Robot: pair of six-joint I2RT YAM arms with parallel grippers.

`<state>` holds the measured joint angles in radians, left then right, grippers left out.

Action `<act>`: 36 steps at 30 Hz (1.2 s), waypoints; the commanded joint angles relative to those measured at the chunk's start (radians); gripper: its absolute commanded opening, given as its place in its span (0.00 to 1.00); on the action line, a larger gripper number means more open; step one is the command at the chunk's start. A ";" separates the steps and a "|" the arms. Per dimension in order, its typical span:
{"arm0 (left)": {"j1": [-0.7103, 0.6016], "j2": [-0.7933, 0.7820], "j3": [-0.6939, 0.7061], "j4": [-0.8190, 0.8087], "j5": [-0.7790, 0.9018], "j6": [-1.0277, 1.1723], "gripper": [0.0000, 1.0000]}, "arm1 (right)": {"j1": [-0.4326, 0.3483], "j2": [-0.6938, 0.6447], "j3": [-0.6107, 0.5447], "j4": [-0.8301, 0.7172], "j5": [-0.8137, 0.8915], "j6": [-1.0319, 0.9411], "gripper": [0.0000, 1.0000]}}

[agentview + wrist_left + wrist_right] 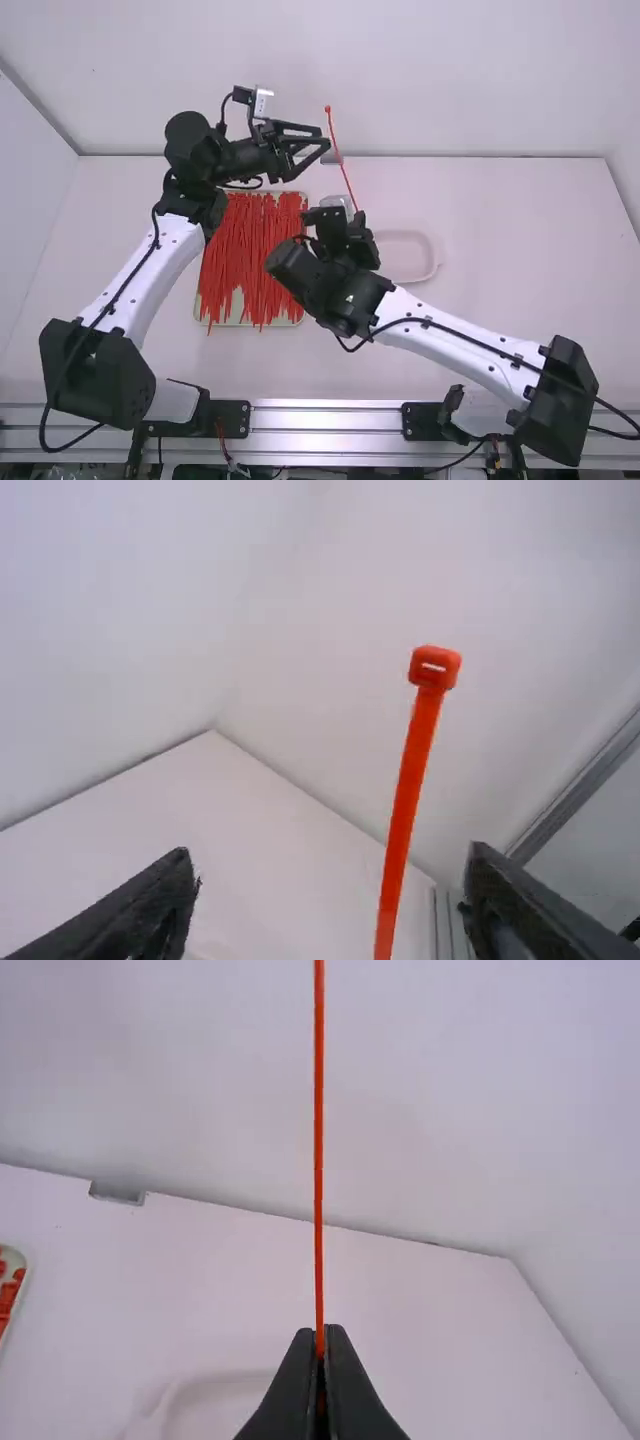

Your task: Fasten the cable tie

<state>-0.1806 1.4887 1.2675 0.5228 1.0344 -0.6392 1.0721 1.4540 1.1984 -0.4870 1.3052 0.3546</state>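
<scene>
A red cable tie (341, 160) stands nearly upright above the table, its head (327, 108) at the top. My right gripper (354, 218) is shut on the lower end of the strap; in the right wrist view its own fingers (318, 1345) pinch the strap (318, 1160). My left gripper (316, 154) is open, raised just left of the strap's upper part. From the left wrist, the tie (408, 800) rises between the spread fingers of the left gripper (328, 865), with its head (434, 668) above them. No contact between the tie and the left fingers is visible.
A flat tray (292, 318) heaped with several loose red cable ties (248, 255) lies under the left arm. A shallow white dish (425, 255) sits on the table right of the right gripper. The white back wall is close behind the tie.
</scene>
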 commanded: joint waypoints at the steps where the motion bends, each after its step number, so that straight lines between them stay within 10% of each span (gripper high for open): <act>1: 0.002 -0.011 -0.005 0.014 -0.009 -0.002 0.62 | 0.012 0.007 0.029 0.001 0.027 0.003 0.00; 9: -0.009 -0.011 -0.004 0.075 -0.031 -0.053 0.63 | 0.021 0.007 0.029 0.002 0.027 -0.014 0.00; 23: -0.010 -0.011 -0.005 0.118 -0.034 -0.079 0.34 | 0.023 0.006 0.029 0.011 -0.030 -0.048 0.00; 25: -0.010 -0.011 -0.005 0.116 -0.034 -0.079 0.02 | 0.023 0.007 0.029 0.008 -0.025 -0.045 0.00; 31: -0.009 -0.011 -0.005 0.061 -0.069 -0.071 0.02 | 0.022 0.006 0.029 0.008 -0.026 -0.048 0.00; 36: 0.001 -0.011 -0.005 0.036 -0.062 -0.042 0.01 | 0.023 0.006 0.029 -0.001 -0.034 -0.049 0.58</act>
<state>-0.1829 1.4883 1.2675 0.5568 0.9672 -0.7059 1.0927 1.4540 1.1984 -0.4866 1.2610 0.3046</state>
